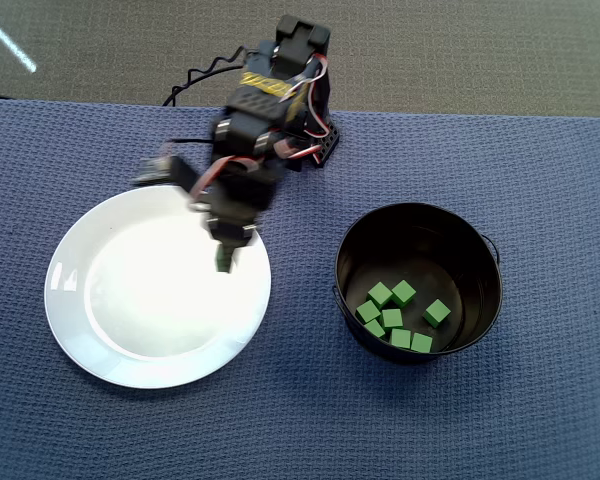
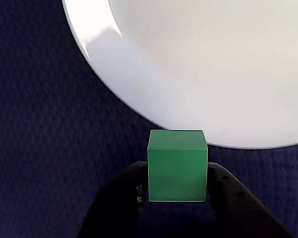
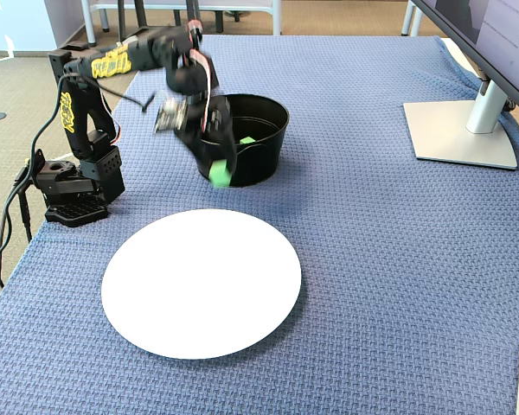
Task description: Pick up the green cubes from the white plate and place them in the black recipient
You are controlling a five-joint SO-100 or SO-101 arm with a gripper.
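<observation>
Your gripper (image 2: pixel 178 196) is clamped on one green cube (image 2: pixel 178 165), up over the white plate (image 1: pixel 90 310) rim at center-left overhead. Eight cubes (image 1: pixel 392 318) sit in the black recipient (image 1: pixel 480 260), center-right. Monitor stand (image 3: pixel 463 130) sits upper right, well apart.

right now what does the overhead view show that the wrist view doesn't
Only the overhead view shows the black recipient with eight green cubes lying on its bottom, the arm's base, and the whole white plate, bare of cubes. Only the wrist view shows the grip up close: the held green cube is squeezed between the two black fingers, hanging over the plate's rim. Both show the pincer shut on one cube, the plate and the cloth.
</observation>
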